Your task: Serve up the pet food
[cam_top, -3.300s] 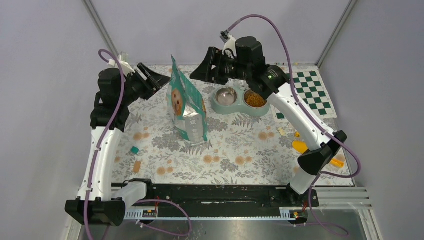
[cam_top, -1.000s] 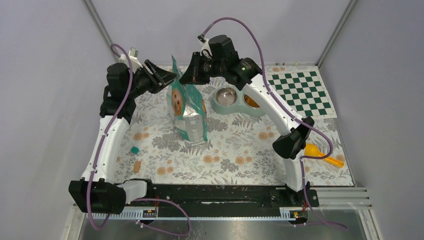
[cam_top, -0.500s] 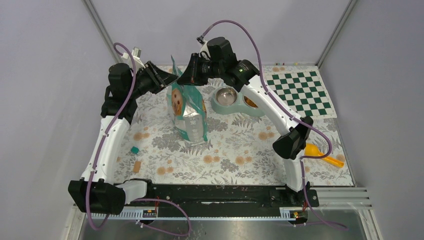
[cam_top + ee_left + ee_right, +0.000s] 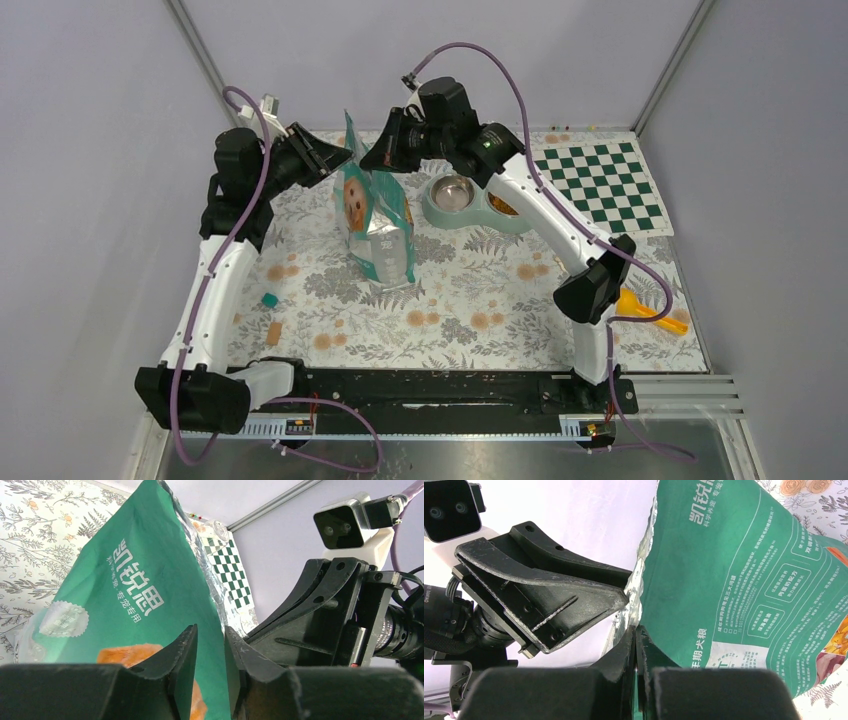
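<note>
A teal bag (image 4: 378,225) with a dog picture stands upright on the floral cloth, its top torn open with a silver edge. My right gripper (image 4: 368,162) (image 4: 635,645) is shut on the bag's top edge (image 4: 644,555), a thin teal sliver pinched between its jaws. My left gripper (image 4: 345,158) (image 4: 210,642) faces it from the other side, its jaws narrowly open astride the bag (image 4: 125,580) near the rim. The pet food (image 4: 500,207), brown kibble, lies in the right cup of a pale green double bowl (image 4: 430,212), partly hidden by my right arm.
The bowl's left steel cup (image 4: 452,190) holds nothing. A yellow-orange scoop (image 4: 648,312) lies at the right edge behind my right elbow. A green checkered mat (image 4: 605,185) sits at back right. Small teal (image 4: 269,299) and orange (image 4: 274,331) bits lie front left.
My right jaws have closed onto the bag's top edge. My left jaws have narrowed around the rim. Both arms have moved in toward the bag; the bag has stayed upright.
</note>
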`<state>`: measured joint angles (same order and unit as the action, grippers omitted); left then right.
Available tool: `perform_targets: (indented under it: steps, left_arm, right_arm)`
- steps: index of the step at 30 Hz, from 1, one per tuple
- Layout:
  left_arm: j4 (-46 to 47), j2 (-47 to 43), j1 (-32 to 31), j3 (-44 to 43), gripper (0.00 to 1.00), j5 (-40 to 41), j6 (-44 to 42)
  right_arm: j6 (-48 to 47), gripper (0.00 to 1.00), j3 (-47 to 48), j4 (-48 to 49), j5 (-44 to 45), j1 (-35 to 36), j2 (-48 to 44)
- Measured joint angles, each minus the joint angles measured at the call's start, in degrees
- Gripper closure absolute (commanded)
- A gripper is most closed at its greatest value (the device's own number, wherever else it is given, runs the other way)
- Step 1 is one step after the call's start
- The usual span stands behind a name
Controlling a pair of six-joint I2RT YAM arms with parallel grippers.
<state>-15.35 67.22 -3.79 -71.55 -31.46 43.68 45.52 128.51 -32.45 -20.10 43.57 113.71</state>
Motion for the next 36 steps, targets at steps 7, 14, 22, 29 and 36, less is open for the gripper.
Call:
perform_targets:
  steps: [7, 14, 22, 29, 36]
  left_arm:
    - [0.09, -0.42, 0.0, 0.81, 0.65, 0.31, 0.07]
    - [0.09, 0.0, -0.37, 0.83, 0.6, 0.15, 0.98]
    - [-0.74, 0.7, -1.05, 0.5, 0.63, 0.63, 1.33]
    - [-5.9, 2.56, -1.36, -3.39, 0.8, 1.55, 0.02]
    - [-6.29, 2.78, -1.57, -3.87, 1.0, 1.4, -0.31]
  right_arm:
    - [0.72, 0.94, -2.16, 1.49, 0.72, 0.0, -1.16]
    - [0.59, 0.77, -3.17, 2.29, 0.66, 0.0, -1.33]
    - [0.22, 0.83, -3.43, 2.36, 0.61, 0.0, -1.38]
    - [-0.63, 0.98, -3.52, 2.43, 0.48, 0.0, -1.38]
    - [-1.31, 1.0, -3.67, 2.34, 0.52, 0.0, -1.38]
